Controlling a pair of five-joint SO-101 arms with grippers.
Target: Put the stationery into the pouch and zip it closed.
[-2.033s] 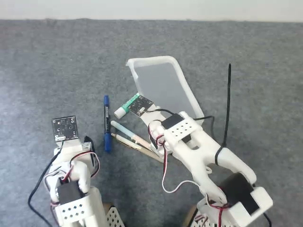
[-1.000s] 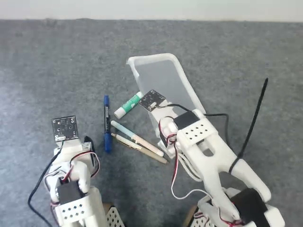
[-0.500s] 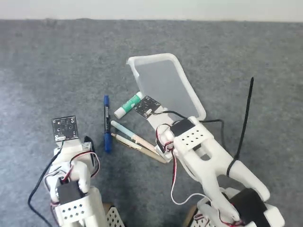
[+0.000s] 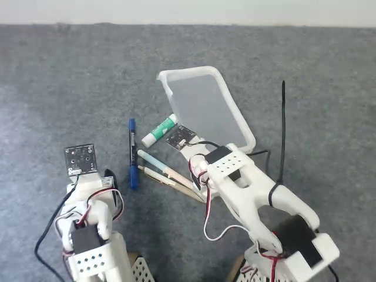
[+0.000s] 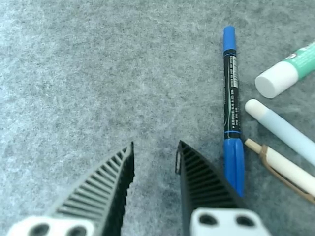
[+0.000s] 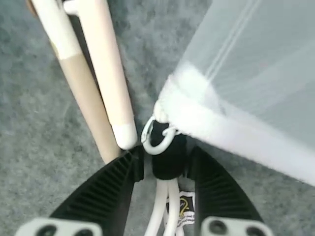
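middle of grey carpet: clear pouch, right gripper open around the zip pull at its near corner. beside it: glue stick, blue marker, two pens. toward the near edge: left gripper, parted over bare carpet. open room along far and left edges.

White arms, blk ribbed end effectors

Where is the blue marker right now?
In the high view the blue marker lies on the grey mat, just left of the glue stick and pens, slightly ahead of the left gripper.
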